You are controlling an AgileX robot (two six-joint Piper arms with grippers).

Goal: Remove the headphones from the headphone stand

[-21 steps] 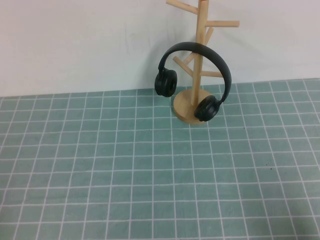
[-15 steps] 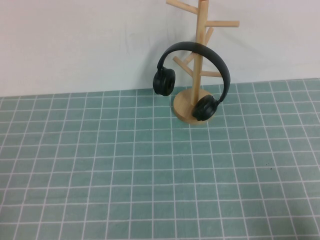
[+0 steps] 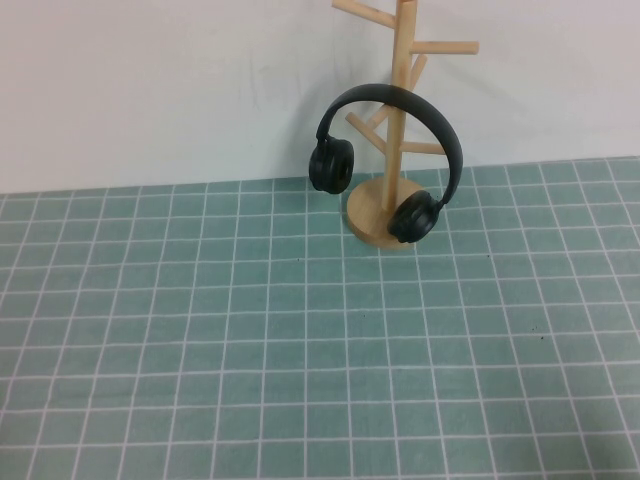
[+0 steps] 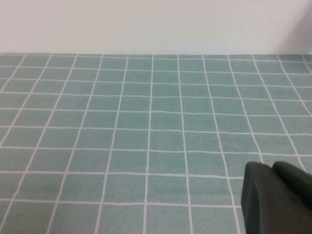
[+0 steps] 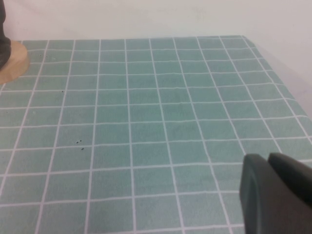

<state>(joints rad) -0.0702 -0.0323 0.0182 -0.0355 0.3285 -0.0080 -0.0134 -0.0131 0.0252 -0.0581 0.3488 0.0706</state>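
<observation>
The matte black headphones (image 3: 392,100) hang by their headband on the light wooden headphone stand (image 3: 402,60) at the back of the mat, near the wall. One ear cup (image 3: 332,163) hangs left of the post. The other (image 3: 415,217) rests in front of the round base (image 3: 368,212). Neither gripper shows in the high view. My left gripper (image 4: 270,165) is shut and empty over bare mat. My right gripper (image 5: 267,157) is shut and empty, far from the stand. The right wrist view shows only the base's edge (image 5: 12,66) and a sliver of a black ear cup (image 5: 4,48).
A green mat with a white grid (image 3: 300,350) covers the table. A white wall (image 3: 150,90) stands right behind the stand. The mat's far right corner (image 5: 246,39) shows in the right wrist view.
The headphones swayed slightly to the left on the stand and swung back. Nothing else has moved.
</observation>
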